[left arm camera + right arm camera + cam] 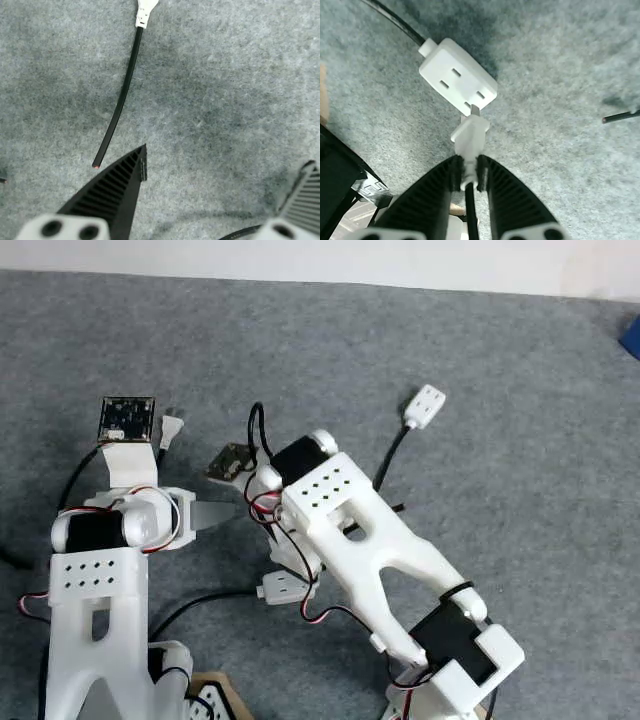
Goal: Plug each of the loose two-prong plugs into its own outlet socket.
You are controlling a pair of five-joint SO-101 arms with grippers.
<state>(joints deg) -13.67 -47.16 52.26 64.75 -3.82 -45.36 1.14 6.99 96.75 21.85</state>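
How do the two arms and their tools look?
The left arm and right arm have white shells with hole grids, black motors and thin red and black wires. The left tool and right tool have black, ribbed, pointed fingers.

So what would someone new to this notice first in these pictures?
The right gripper pinches a white plug by its tail, prongs meeting the edge of a white outlet socket on the grey mat. The left gripper hangs open above bare mat, beside a black cord ending in a second plug.
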